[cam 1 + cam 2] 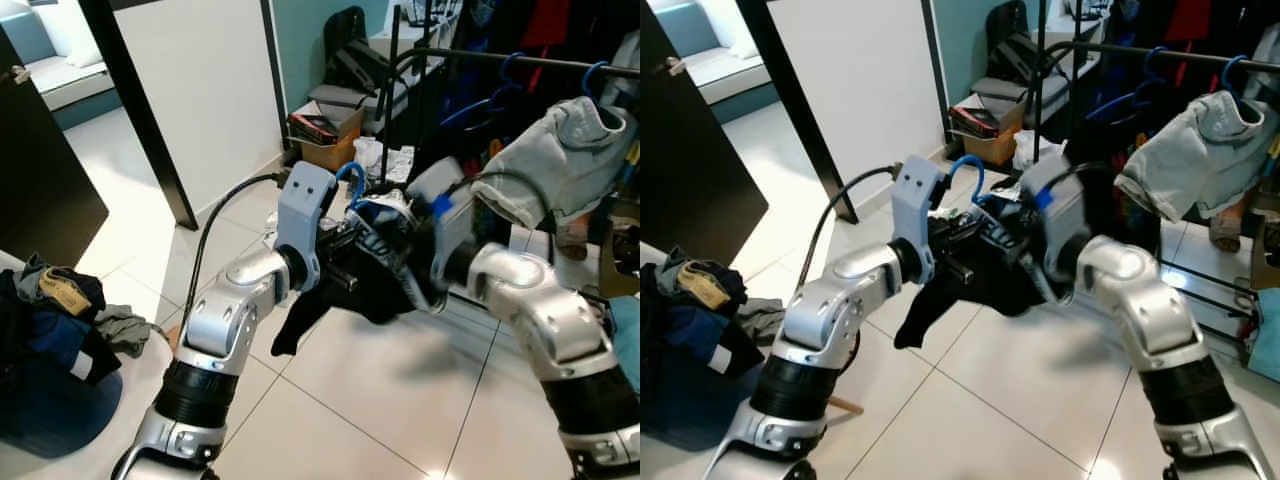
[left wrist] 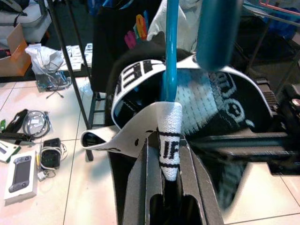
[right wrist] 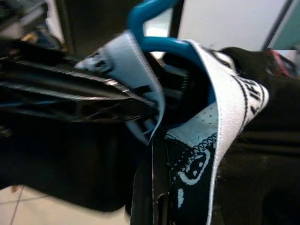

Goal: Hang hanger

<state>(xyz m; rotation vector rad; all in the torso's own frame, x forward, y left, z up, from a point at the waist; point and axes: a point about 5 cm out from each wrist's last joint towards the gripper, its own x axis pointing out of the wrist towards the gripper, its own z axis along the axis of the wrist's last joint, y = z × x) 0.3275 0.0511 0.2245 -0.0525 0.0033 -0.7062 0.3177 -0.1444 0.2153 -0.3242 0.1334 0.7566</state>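
Both claws pinch black garment (image 1: pixel 375 275) on blue hanger (image 2: pixel 169 56).

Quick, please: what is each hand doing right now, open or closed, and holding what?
Left hand: closed on the black garment's white waistband, beside the blue hanger.
Right hand: closed on the same garment.

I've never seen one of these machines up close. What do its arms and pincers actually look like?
Both arms are shiny silver with rounded, jointed shells and a ribbed black collar near the base. The left arm has a black cable looping along it and a pale grey box at the wrist with small dark screw holes. The right arm matches. The left pincer has long, flat black fingers.
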